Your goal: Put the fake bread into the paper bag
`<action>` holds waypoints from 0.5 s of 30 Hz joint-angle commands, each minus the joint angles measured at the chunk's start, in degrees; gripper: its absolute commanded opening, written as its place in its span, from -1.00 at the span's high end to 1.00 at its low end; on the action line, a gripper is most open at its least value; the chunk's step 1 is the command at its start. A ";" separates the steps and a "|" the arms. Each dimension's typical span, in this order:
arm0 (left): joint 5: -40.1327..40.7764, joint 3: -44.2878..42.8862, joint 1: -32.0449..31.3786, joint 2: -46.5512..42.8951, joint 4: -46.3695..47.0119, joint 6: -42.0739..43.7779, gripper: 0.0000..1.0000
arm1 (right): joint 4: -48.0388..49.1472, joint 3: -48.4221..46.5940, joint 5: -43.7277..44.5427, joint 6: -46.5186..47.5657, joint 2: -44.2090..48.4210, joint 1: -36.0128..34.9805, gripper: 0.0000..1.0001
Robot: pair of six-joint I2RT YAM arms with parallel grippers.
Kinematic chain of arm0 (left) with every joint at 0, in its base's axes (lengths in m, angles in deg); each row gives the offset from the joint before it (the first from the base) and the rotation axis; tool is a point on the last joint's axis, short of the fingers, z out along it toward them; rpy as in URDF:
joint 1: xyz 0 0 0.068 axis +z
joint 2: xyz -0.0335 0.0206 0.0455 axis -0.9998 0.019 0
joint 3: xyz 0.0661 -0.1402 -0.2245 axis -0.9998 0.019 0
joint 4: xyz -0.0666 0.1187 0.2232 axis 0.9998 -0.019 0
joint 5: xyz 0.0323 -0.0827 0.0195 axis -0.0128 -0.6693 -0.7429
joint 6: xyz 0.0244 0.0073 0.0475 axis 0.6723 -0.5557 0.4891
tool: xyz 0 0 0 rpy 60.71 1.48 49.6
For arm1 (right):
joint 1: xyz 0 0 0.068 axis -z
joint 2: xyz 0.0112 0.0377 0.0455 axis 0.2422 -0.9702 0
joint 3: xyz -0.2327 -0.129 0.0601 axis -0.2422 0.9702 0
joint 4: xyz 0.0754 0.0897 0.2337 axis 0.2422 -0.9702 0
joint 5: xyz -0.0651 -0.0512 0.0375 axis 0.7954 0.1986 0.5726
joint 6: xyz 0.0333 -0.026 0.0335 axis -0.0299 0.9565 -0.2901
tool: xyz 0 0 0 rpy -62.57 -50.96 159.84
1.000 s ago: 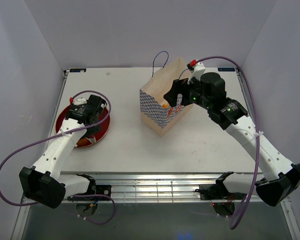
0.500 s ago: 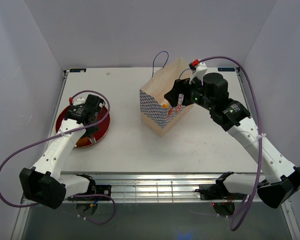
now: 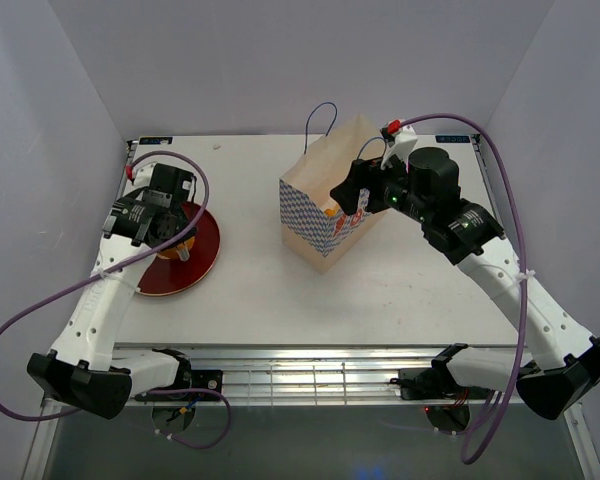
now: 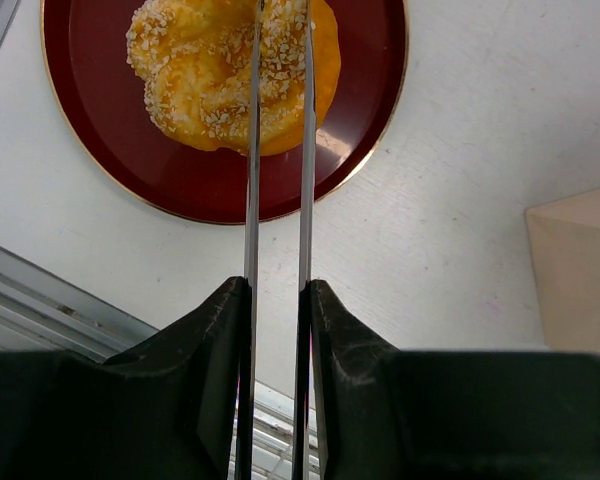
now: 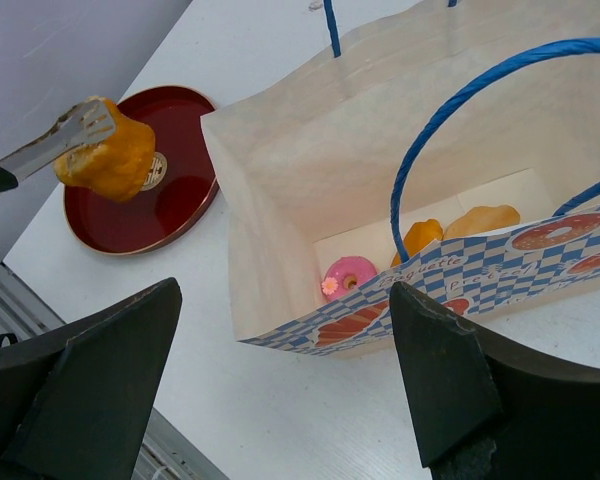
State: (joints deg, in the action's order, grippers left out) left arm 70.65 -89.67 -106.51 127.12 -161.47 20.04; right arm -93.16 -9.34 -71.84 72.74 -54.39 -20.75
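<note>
Showing a bagging task that looks close to finished, the scene has a cream paper bag point(image 5: 280, 190) with a blue checked band standing open on the white bench point(image 4: 450, 150). Three toy pastries already lie on the bag's floor: a pink-topped cake point(image 5: 348, 275) and two glossy orange pastries point(image 5: 420, 240). The left end effector point(image 4: 277, 295) has its fingers pressed in on a pair of long silver tongs point(image 4: 251, 180). The tongs in turn pinch a golden sesame-topped bun point(image 4: 195, 80), which the right wrist view shows lifted clear above a round dark-red plate point(image 4: 180, 185) and well apart from the bag. No other bread shows on the plate, though the bun hides part of it, so this appears to be the last piece. The right end effector point(image 5: 285, 300) hovers at the near rim of the bag with its fingers spread wide and nothing held between them. What seems left is to carry the bun across the bench, bring it over the bag's mouth and let it drop inside.
</note>
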 commanded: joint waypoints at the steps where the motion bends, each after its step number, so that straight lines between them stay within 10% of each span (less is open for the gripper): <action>1: -1.57 -5.17 0.20 -1.62 0.62 1.64 0.72 | 0.75 -1.05 1.16 -0.27 1.54 0.22 -0.80; 15: -19.31 -24.77 0.20 1.80 6.06 5.07 0.69 | -1.89 -2.81 6.87 -1.85 2.07 0.93 -0.81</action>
State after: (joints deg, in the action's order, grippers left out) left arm 59.66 -109.82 -106.51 127.60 -159.61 23.56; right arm -94.96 -9.43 -68.30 71.61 -54.21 -20.20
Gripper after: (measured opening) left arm 0.379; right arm 0.903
